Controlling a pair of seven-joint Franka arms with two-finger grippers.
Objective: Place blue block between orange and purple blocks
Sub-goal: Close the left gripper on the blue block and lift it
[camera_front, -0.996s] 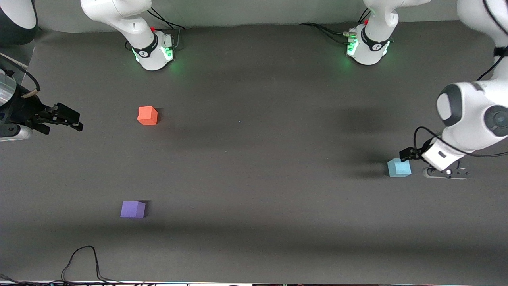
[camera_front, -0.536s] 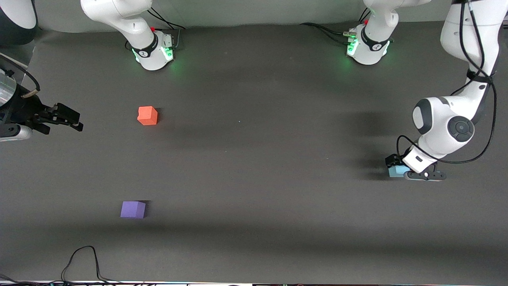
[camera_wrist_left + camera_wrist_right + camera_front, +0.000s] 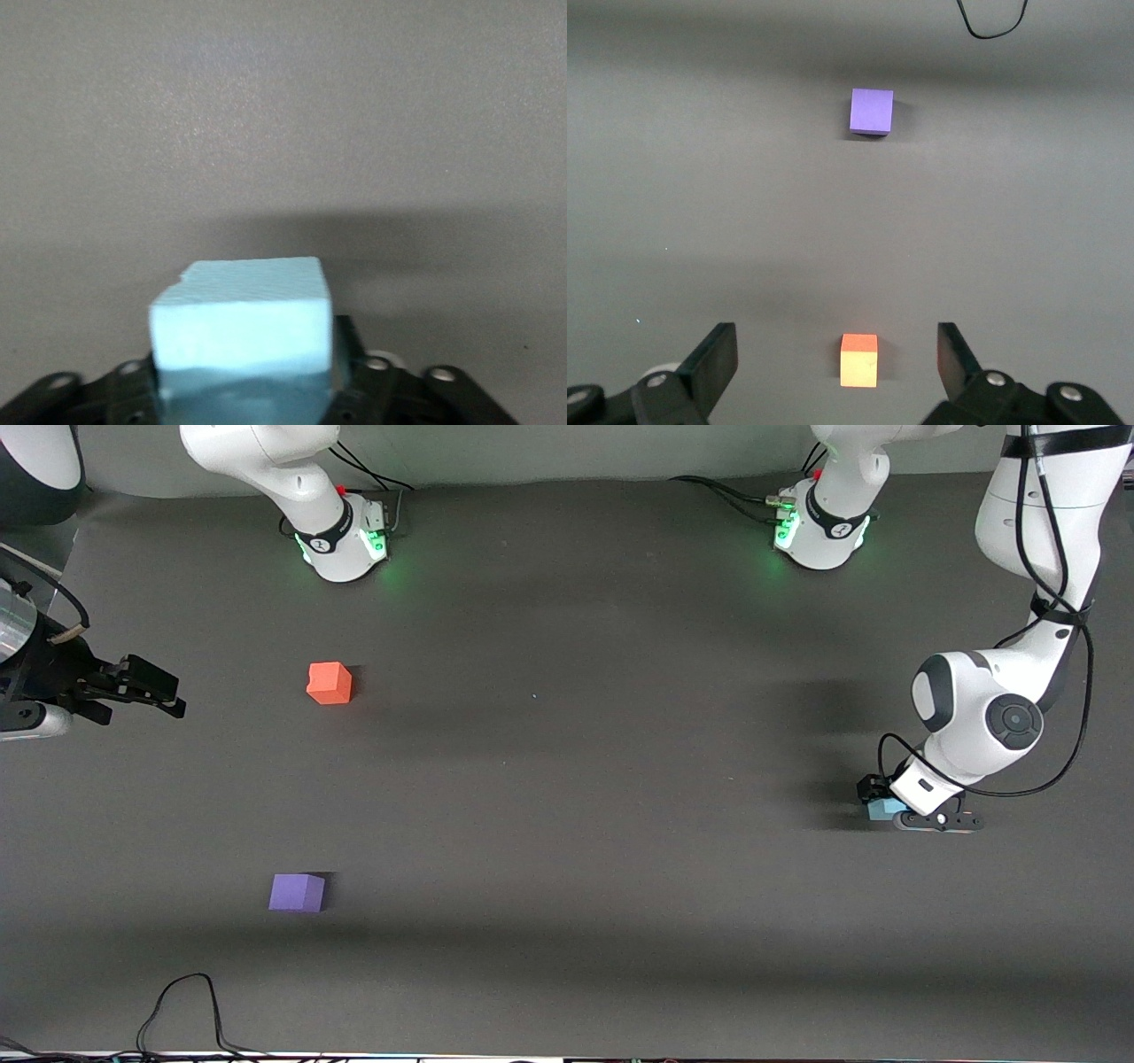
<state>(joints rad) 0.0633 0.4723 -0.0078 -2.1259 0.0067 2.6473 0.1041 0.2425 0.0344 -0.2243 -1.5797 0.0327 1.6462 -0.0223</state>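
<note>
Sky-blue block (image 3: 239, 323), pale and plain. Orange block (image 3: 329, 683) glows bright orange-red; purple block (image 3: 297, 892) sits flat violet. Table (image 3: 567, 779) is dark grey, unpatterned. Arms are white with black joints, green lights at the bases.

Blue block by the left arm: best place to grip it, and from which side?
Take the blue block by two opposite flat side faces, from straight above. It is a cube sitting flat on the table with nothing near it, so a top-down approach looks free; avoid the chipped top corner. The left gripper is down at it; the right gripper waits open at the right arm's end.
</note>
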